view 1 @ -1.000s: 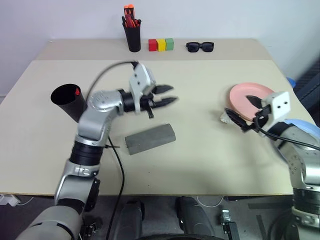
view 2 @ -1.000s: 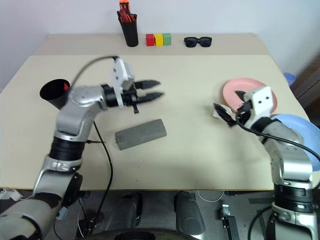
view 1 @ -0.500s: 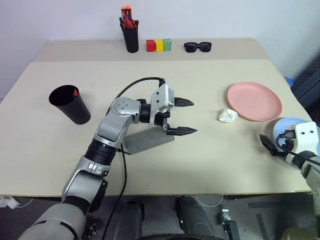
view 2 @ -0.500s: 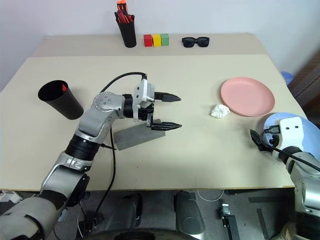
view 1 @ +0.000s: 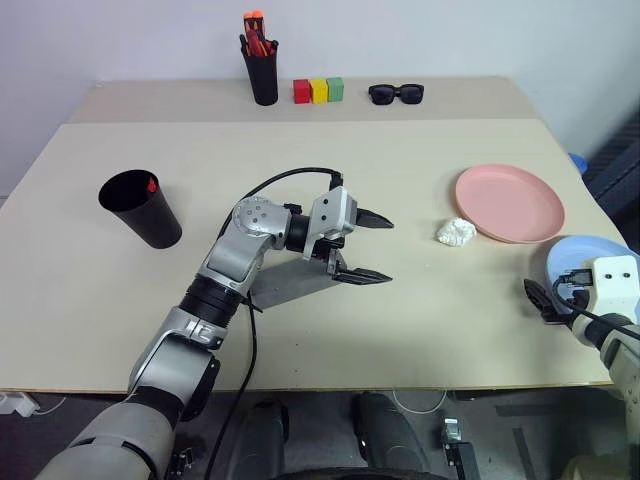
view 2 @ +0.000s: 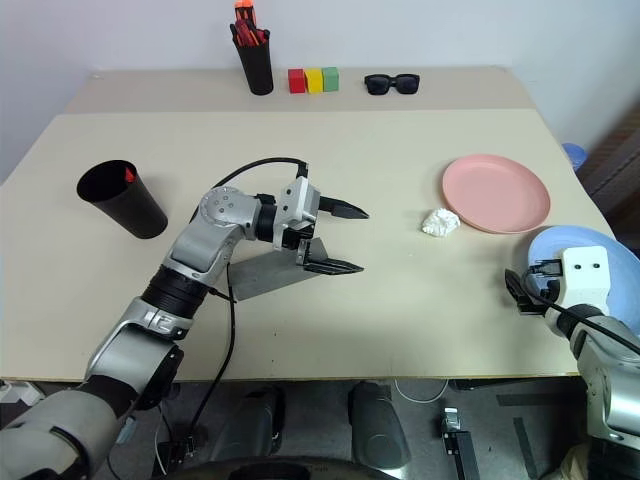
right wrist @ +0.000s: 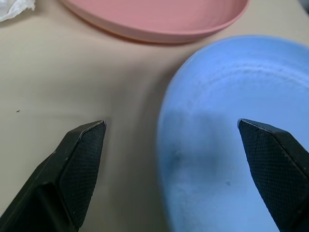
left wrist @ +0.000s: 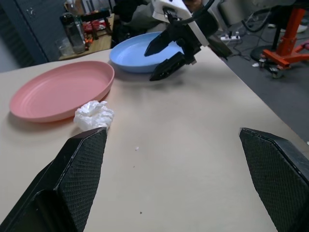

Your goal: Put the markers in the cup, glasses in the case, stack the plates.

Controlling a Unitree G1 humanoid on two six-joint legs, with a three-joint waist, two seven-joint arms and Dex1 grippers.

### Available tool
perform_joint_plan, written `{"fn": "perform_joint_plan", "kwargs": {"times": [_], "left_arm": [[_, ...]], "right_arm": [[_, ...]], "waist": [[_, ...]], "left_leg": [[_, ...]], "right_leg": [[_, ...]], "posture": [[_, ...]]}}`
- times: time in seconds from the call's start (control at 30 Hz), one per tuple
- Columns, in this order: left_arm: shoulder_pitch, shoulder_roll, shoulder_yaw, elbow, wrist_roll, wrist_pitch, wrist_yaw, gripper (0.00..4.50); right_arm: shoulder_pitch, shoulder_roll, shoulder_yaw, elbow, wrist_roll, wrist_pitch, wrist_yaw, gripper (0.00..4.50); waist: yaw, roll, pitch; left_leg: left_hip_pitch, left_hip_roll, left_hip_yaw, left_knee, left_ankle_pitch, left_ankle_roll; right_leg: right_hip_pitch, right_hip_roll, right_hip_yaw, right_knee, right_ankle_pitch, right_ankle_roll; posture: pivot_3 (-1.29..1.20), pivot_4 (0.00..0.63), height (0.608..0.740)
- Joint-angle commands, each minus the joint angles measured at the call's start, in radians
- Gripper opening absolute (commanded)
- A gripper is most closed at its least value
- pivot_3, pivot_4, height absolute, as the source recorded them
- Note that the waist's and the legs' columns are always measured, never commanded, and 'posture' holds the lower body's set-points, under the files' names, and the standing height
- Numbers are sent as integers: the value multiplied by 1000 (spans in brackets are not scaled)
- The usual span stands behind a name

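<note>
1. Head views: your left gripper point(view 1: 365, 246) hangs wide open and empty just past the grey case point(view 1: 290, 287), which lies closed on the table point(view 1: 400, 170). The black cup point(view 1: 140, 207) stands well to the left, one red marker tip point(view 1: 151, 184) showing inside. You cannot see the glasses — probably shut in the case. Along the back edge sit the pen holder point(view 1: 263, 70), coloured blocks point(view 1: 320, 90) and sunglasses point(view 1: 399, 94).
2. Left wrist view: the pink plate point(left wrist: 60, 92) and blue plate point(left wrist: 135, 52) lie side by side, unstacked, a crumpled tissue point(left wrist: 94, 115) touching the pink rim.
3. Right wrist view: your right gripper point(right wrist: 171, 169) is spread wide, holding nothing, straddling the blue plate's near rim — likely lined up for lifting it onto the pink one.
</note>
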Motion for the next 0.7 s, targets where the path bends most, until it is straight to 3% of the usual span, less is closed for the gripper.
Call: {"fn": "perform_joint_plan", "kwargs": {"times": [0.03,0.27,0.7], "left_arm": [[-19,3,4,-30,-4,3,2,4500],[-7,14,7,-53,-2,20,17,4500],[-2,11,3,-66,1,23,58,4500]], "right_arm": [[-15,-2,4,1,-12,-4,-10,3597],[-23,-3,29,19,-24,-4,-18,32],[-111,-35,40,82,-174,-92,-147,32]], "waist": [[0,0,0],[0,0,0],[0,0,0]], "left_leg": [[0,0,0,0,0,0],[0,0,0,0,0,0],[1,0,0,0,0,0]], "right_leg": [[0,0,0,0,0,0],[0,0,0,0,0,0],[1,0,0,0,0,0]], "posture": [[0,150,740],[0,150,740],[0,150,740]]}}
